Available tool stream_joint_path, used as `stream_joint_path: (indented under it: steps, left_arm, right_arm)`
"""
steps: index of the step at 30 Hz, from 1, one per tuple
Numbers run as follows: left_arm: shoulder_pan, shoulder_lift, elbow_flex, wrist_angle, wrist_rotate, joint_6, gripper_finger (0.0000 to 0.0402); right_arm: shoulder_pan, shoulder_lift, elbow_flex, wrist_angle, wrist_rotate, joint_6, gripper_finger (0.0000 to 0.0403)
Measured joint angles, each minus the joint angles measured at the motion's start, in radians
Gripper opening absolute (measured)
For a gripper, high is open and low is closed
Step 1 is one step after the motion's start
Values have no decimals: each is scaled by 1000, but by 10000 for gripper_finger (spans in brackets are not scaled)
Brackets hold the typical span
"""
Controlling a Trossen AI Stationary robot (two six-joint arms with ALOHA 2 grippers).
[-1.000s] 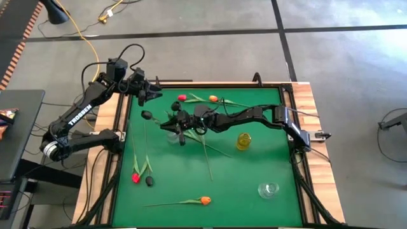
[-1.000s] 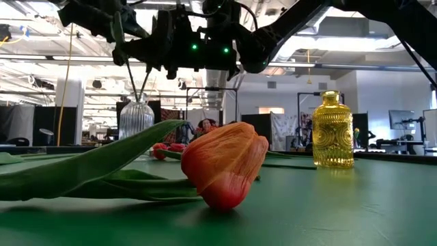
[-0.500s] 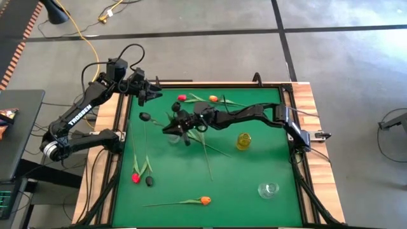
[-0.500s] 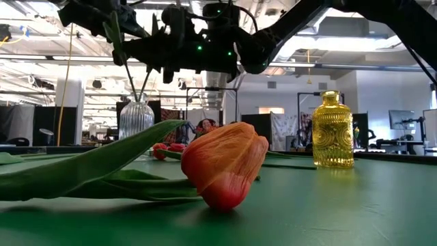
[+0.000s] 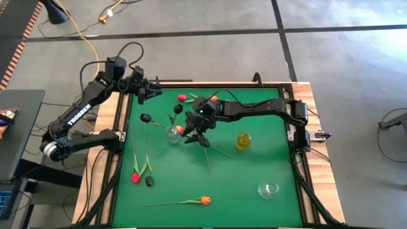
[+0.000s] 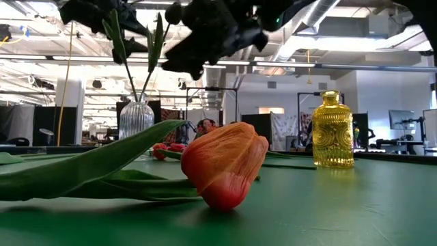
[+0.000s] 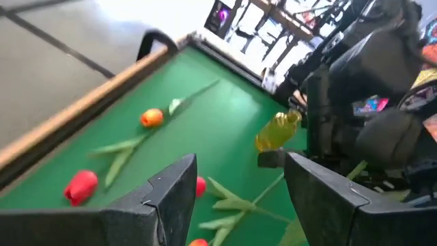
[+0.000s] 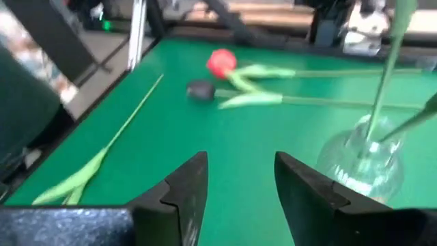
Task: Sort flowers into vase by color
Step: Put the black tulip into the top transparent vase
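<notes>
Nearest the low camera: orange tulip (image 6: 225, 162) flat on the green mat (image 5: 241, 172). Farther back, red tulip (image 5: 135, 177) and black tulip (image 5: 149, 181) side by side near the left edge. Mid-mat: clear ribbed vase (image 5: 173, 135) with stems standing in it, an orange head (image 5: 180, 129) at its rim. Right gripper (image 5: 196, 135) just beside that vase, fingers apart, holding nothing. Yellow vase (image 5: 243, 140) to its right. At the far left corner: left gripper (image 5: 156, 91), fingers apart, empty.
</notes>
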State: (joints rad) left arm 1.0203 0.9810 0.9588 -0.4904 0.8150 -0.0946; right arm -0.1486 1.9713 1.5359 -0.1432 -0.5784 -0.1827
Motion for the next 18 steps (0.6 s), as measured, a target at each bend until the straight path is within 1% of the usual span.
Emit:
stream_joint_path:
  steps: [4,7,10,16,18]
  left_arm:
    - [-19,0,104,-54,-20,9,208]
    - [-70,0,209,-151,-81,47,208]
    - [-151,0,317,-245,-159,61,208]
    - [-367,-1,510,-391,-343,66,208]
    - [-433,-1,560,-446,-382,90,208]
  right_arm:
    - [0,-52,0,-128,3,-44,196]
    - [0,-87,0,-196,6,-76,191]
    - [0,-112,0,-228,6,-106,184]
    - [-7,-115,0,-233,6,-140,176]
    - [-7,-110,0,-226,5,-142,176]
